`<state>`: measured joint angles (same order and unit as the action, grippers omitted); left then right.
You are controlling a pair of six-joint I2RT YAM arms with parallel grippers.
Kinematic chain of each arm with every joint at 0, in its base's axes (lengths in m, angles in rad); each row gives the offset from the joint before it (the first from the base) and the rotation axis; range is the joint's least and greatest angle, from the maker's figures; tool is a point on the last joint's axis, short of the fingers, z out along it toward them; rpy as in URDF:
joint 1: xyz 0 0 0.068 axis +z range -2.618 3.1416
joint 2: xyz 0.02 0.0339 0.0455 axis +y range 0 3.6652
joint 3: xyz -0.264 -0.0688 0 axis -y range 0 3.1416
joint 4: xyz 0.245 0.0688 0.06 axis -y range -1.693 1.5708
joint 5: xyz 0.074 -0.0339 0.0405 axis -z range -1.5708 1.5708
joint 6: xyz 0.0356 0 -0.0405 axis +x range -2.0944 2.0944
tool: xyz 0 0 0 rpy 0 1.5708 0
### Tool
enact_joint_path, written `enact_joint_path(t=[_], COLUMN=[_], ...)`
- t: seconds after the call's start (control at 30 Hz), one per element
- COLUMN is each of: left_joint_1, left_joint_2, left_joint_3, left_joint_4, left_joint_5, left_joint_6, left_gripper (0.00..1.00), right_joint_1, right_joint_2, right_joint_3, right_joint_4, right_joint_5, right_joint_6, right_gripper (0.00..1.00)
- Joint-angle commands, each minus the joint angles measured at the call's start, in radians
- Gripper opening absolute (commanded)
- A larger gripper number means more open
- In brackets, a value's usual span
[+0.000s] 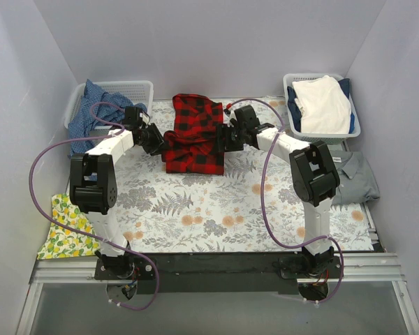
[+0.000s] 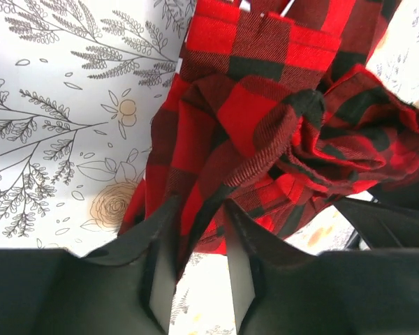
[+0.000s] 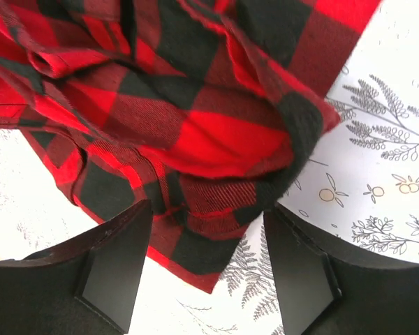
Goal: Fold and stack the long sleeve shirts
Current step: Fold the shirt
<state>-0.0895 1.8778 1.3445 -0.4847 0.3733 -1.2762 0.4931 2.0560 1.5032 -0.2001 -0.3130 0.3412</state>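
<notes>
The red-and-black plaid shirt (image 1: 193, 132) lies bunched at the back middle of the floral table cover (image 1: 195, 209). My left gripper (image 1: 153, 139) is at its left edge. In the left wrist view the plaid shirt (image 2: 265, 118) hangs in folds, and the left gripper (image 2: 200, 206) has its jaws narrowed on a fold of it. My right gripper (image 1: 220, 136) is at the shirt's right edge. In the right wrist view it (image 3: 208, 207) is wide open over a corner of the plaid shirt (image 3: 195, 132). A grey collared shirt (image 1: 353, 174) lies flat at the right edge.
A white basket (image 1: 355, 131) at the back right holds the cream-white and navy pile (image 1: 323, 103). A basket (image 1: 140, 87) at the back left holds blue cloth (image 1: 91, 115). A lemon-print cloth (image 1: 70, 227) hangs off the left front edge.
</notes>
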Motion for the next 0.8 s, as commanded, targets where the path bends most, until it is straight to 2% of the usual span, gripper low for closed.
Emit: enact_joint_path(t=[0.0, 0.1, 0.23, 0.37, 0.53, 0.6, 0.67, 0.7, 0.73, 0.77], left_joint_1=[-0.003, -0.003, -0.003, -0.003, -0.001, -0.003, -0.003, -0.004, -0.006, -0.006], left_joint_2=[0.013, 0.055, 0.13, 0.214, 0.303, 0.323, 0.34, 0.339, 0.333, 0.322], left_joint_3=[0.073, 0.122, 0.26, 0.384, 0.47, 0.46, 0.443, 0.4, 0.377, 0.351], left_joint_4=[0.014, 0.014, 0.024, 0.034, 0.105, 0.17, 0.308, 0.371, 0.5, 0.564], left_joint_5=[0.001, 0.012, 0.041, 0.088, 0.122, 0.182, 0.24, 0.271, 0.323, 0.346], left_joint_6=[0.015, 0.008, -0.031, -0.084, -0.198, -0.242, -0.308, -0.336, -0.357, -0.397], left_gripper=[0.2, 0.12, 0.0, 0.0, 0.0, 0.16, 0.28, 0.46, 0.53, 0.58], right_joint_1=[0.009, 0.009, 0.009, 0.009, 0.009, 0.009, 0.009, 0.009, 0.01, 0.01], right_joint_2=[-0.02, -0.017, 0.007, 0.027, 0.004, -0.002, -0.007, -0.007, -0.005, -0.004], right_joint_3=[0.066, 0.084, 0.156, 0.212, 0.193, 0.18, 0.17, 0.166, 0.166, 0.166], right_joint_4=[0.016, 0.004, -0.019, -0.062, -0.082, -0.09, -0.091, -0.085, -0.084, -0.082], right_joint_5=[0.037, 0.051, 0.064, 0.095, 0.12, 0.114, 0.095, 0.08, 0.045, 0.031], right_joint_6=[0.001, -0.011, -0.022, -0.028, -0.045, -0.045, -0.044, -0.042, -0.041, -0.038], right_gripper=[0.72, 0.71, 0.71, 0.71, 0.71, 0.71, 0.72, 0.72, 0.72, 0.72])
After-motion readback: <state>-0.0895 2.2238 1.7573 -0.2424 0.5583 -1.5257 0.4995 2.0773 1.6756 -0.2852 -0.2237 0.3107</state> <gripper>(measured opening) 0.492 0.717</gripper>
